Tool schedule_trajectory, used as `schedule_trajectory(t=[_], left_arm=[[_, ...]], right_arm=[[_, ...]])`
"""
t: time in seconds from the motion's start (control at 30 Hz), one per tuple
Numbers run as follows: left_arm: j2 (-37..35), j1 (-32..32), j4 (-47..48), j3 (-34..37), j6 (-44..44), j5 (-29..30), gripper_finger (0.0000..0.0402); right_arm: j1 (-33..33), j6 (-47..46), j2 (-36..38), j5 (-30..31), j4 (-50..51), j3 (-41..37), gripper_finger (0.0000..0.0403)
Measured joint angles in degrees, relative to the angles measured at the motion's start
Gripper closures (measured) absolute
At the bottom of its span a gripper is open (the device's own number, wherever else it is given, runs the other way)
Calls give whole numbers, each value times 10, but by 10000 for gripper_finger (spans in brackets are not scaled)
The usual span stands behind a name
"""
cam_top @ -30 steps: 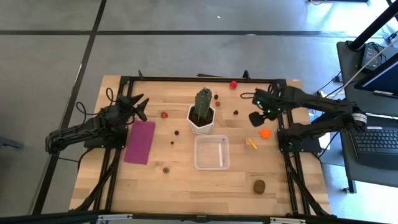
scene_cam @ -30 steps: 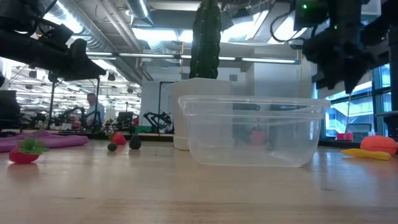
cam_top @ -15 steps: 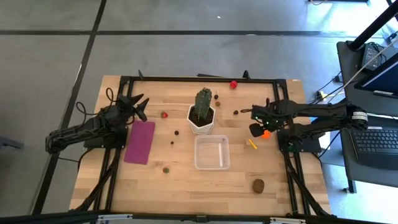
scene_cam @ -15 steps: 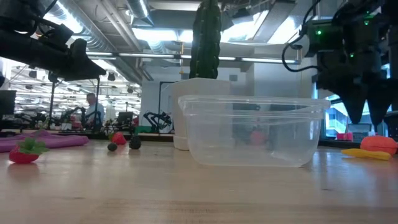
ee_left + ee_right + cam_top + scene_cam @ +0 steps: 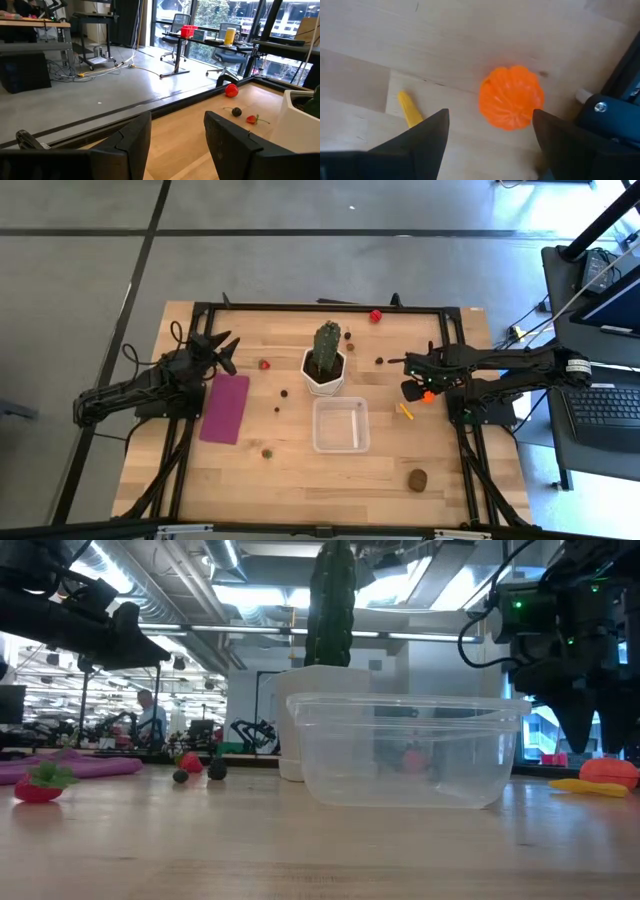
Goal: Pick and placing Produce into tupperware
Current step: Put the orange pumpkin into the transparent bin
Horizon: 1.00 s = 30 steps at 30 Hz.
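Pick in hand: right end effector (image 5: 490, 145), open and empty, hangs over the orange piece (image 5: 511, 97); next, lower, close, carry to the tupperware (image 5: 340, 426) at eight o'clock

Table (image 5: 300, 470) is evenly, brightly lit from overhead. Ceiling lights (image 5: 250, 595) glare in the low view; window (image 5: 210, 15) is blown out.

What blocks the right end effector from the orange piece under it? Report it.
Nothing visible does. The right end effector hangs directly over the orange piece, fingers open to either side, with only bare table between. The yellow piece lies off to one side, clear of the grasp.
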<state>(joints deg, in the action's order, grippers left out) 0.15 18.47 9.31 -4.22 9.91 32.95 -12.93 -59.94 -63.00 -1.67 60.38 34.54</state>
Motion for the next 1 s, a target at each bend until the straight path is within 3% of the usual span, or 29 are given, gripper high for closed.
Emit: schedule_trajectory(t=[0.87, 1.0], left_arm=[[0, 0, 0, 0, 0, 0, 225], [0, 0, 0, 0, 0, 0, 225]], right_arm=[[0, 2, 0, 0, 1, 0, 115], [0, 2, 0, -10, -5, 0, 96]])
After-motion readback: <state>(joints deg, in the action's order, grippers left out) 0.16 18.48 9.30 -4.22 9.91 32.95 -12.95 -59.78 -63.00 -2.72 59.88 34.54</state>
